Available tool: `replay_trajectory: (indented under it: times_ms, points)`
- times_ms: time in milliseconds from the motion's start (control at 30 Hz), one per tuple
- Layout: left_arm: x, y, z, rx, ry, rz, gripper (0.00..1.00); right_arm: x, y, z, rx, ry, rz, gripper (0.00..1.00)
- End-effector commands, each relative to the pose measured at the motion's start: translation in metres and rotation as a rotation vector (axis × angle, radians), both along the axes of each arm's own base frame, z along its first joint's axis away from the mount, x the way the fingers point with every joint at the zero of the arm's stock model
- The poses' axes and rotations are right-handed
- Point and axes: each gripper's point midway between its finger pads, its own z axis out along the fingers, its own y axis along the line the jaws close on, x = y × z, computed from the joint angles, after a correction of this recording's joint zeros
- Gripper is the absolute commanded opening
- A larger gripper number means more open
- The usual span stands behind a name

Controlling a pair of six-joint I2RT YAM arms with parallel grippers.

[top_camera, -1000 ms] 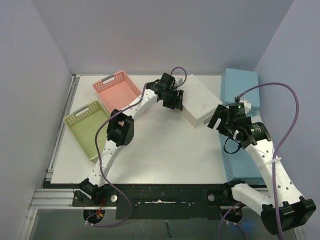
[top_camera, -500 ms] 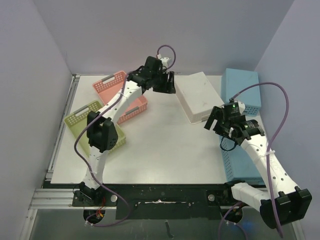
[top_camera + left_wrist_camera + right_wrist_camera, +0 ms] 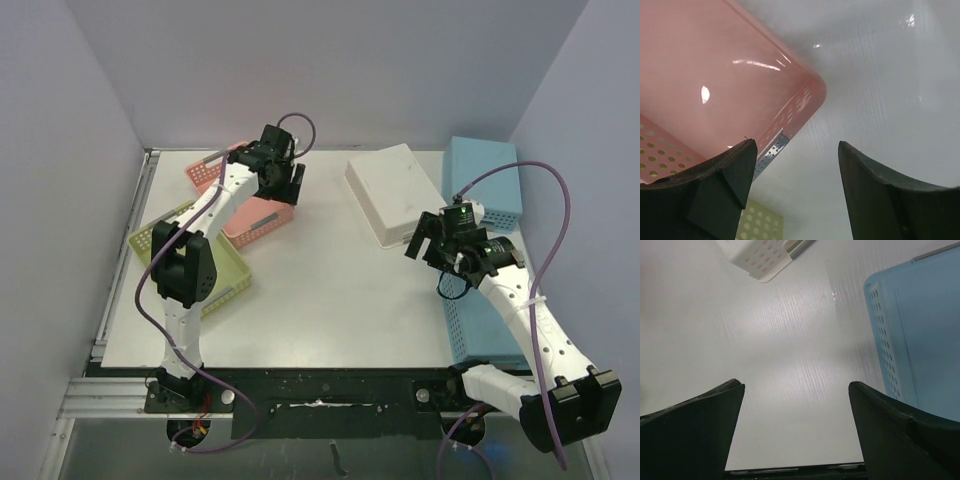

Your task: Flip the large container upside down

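White perforated container [image 3: 396,194] inverted, smooth base up; both pincers [image 3: 795,190] [image 3: 795,435] wide, empty.

A white table [image 3: 320,300] stands in a corner of plain lavender walls [image 3: 400,60], evenly lit.

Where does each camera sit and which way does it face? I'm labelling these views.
Top external: above and behind the arms, looking down on the table, both arms, white container.
Left wrist: on the left gripper, facing down at the pink basket; its fingers show.
Right wrist: on the right gripper, facing the table, blue container; fingers show.
Shared: top and right wrist views both show the white container.
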Motion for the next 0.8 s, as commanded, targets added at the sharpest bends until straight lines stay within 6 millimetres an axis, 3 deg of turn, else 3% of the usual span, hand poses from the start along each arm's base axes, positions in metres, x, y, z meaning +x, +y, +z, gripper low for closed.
replay_trajectory:
  times_ms: [0,300,533,767]
  points:
    - [-0.012,0.012,-0.024,0.051,0.063,-0.071,0.65,0.004,0.002,0.015,0.017,-0.075,0.001,0.89]
    - [-0.022,0.006,-0.045,-0.026,0.073,-0.097,0.64,0.003,0.003,0.013,0.026,-0.071,-0.004,0.89]
    - [-0.025,-0.008,-0.029,-0.092,0.058,-0.159,0.60,0.006,0.006,0.014,0.031,-0.072,0.000,0.89]
    - [-0.039,-0.030,-0.028,-0.132,0.088,-0.215,0.38,0.007,0.008,0.011,0.039,-0.067,-0.002,0.89]
